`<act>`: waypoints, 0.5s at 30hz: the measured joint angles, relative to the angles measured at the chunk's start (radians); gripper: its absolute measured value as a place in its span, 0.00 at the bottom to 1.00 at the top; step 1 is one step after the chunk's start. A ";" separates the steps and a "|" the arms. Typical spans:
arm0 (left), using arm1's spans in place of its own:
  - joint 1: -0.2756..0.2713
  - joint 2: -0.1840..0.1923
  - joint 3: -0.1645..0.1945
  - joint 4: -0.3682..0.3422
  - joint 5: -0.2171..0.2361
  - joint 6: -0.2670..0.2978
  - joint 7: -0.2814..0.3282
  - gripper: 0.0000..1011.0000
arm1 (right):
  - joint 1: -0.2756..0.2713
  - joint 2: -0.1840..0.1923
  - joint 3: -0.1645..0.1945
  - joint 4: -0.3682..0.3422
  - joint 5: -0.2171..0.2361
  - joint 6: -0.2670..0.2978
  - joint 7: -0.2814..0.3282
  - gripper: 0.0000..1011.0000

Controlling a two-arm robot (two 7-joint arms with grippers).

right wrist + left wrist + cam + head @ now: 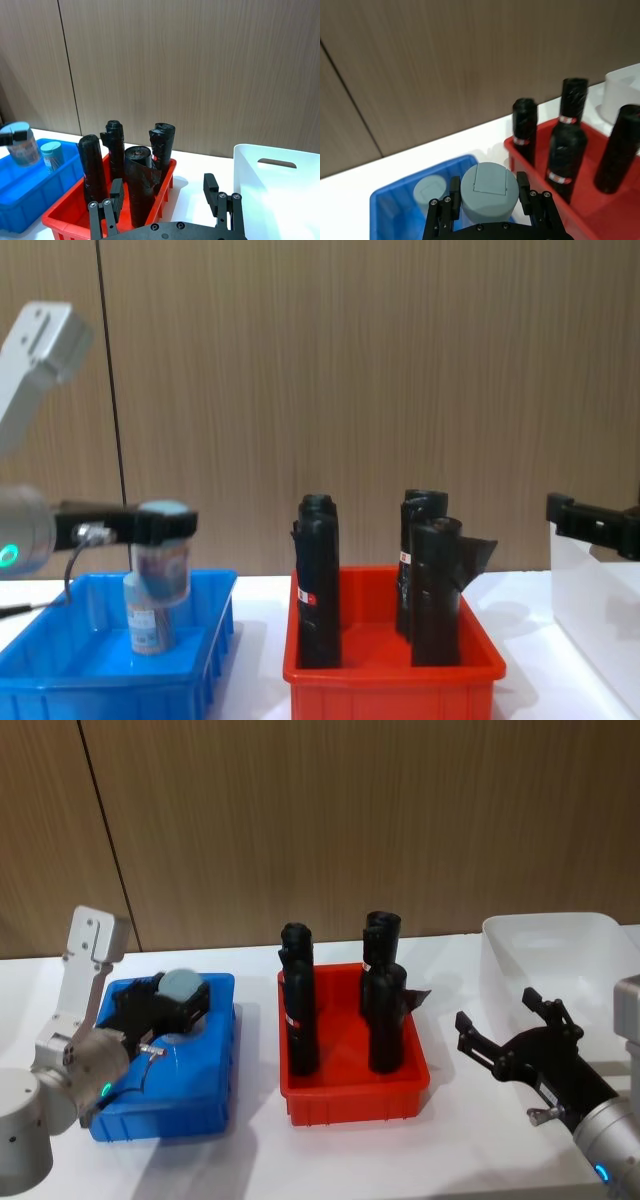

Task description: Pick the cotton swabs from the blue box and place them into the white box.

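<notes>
My left gripper (172, 1003) is shut on one jar of cotton swabs (489, 192), a clear cylinder with a pale blue lid, held upright just over the blue box (160, 1130). From the chest the held jar (160, 565) hangs off the box floor. A second jar (430, 192) stands in the blue box (100, 690) behind it, also seen as the jar (51, 155) from the right wrist. My right gripper (497, 1008) is open and empty, hovering beside the white box (550, 935), at its near left side.
A red bin (350, 1095) with several tall black rolls (300, 1010) stands between the blue box and the white box (280, 200). The rolls rise well above the bin rim. A wood-panelled wall runs behind the white table.
</notes>
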 joint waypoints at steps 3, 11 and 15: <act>0.003 0.003 0.000 -0.037 0.000 -0.004 -0.023 0.67 | 0.000 0.000 0.000 0.000 0.000 0.000 0.000 0.99; 0.001 -0.001 0.004 -0.106 -0.019 -0.011 -0.086 0.67 | 0.000 0.000 0.000 0.000 0.000 0.000 0.000 0.99; -0.009 -0.010 0.010 -0.129 -0.033 -0.011 -0.118 0.67 | 0.000 0.000 0.000 0.000 0.000 0.000 0.000 0.99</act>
